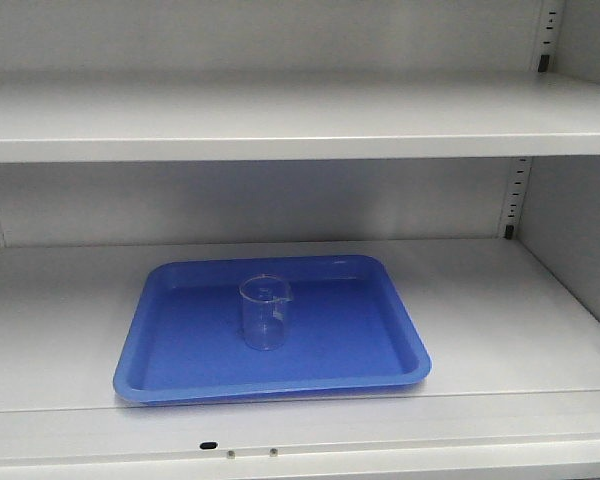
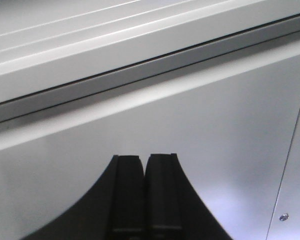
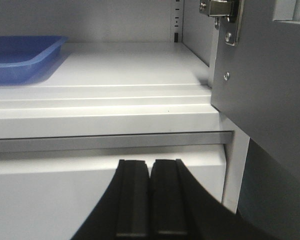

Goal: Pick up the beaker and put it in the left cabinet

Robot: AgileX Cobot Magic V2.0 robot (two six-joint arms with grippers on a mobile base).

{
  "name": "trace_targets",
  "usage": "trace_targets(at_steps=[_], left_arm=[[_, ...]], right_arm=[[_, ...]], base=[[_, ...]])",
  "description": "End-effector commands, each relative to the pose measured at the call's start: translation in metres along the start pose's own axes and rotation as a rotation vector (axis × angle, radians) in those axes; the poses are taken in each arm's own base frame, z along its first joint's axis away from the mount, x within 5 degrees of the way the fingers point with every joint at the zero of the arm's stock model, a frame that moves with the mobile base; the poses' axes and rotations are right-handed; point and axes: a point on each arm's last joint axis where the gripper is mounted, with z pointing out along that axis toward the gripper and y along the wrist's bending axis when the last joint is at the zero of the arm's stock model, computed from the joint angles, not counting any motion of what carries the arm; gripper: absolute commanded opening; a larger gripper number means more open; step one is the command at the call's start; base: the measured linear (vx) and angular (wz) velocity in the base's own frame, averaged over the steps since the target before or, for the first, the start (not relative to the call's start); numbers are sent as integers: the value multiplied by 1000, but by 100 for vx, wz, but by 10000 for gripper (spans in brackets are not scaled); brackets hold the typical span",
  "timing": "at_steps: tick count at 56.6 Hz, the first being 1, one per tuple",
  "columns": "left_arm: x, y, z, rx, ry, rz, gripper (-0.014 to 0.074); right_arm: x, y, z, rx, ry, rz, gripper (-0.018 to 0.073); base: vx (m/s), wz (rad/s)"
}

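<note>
A small clear glass beaker (image 1: 264, 311) with a pour spout stands upright on a blue tray (image 1: 180, 345) on the lower shelf (image 1: 500, 310) of the pale grey cabinet. Neither arm appears in the front view. My left gripper (image 2: 144, 157) is shut with nothing in it, facing a plain grey panel below a shelf edge. My right gripper (image 3: 150, 162) is shut and empty too, below the front lip of the shelf (image 3: 140, 65); the tray's corner (image 3: 25, 55) lies up to its left. The beaker is hidden in both wrist views.
An upper shelf (image 1: 300, 125) spans the cabinet above the tray. Perforated peg strips (image 1: 517, 195) run up the back corners. The cabinet's side wall (image 1: 580, 230) closes the right. A grey door frame with a metal hinge (image 3: 225, 15) stands at the right of the right wrist view.
</note>
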Motion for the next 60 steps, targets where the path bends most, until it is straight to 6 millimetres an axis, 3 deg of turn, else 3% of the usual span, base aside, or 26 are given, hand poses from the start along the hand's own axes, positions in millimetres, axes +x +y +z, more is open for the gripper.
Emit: trace_targets(at_steps=[1,60], left_arm=[[-14,1,-3,-9,-109,-4,-6],[-14,1,-3,-9,-109,-4,-6]], right_arm=[[-6,1,-1,-4,-93,-6,-6],[-6,1,-1,-4,-91,-6,-6]], base=[[0,0],[0,0]])
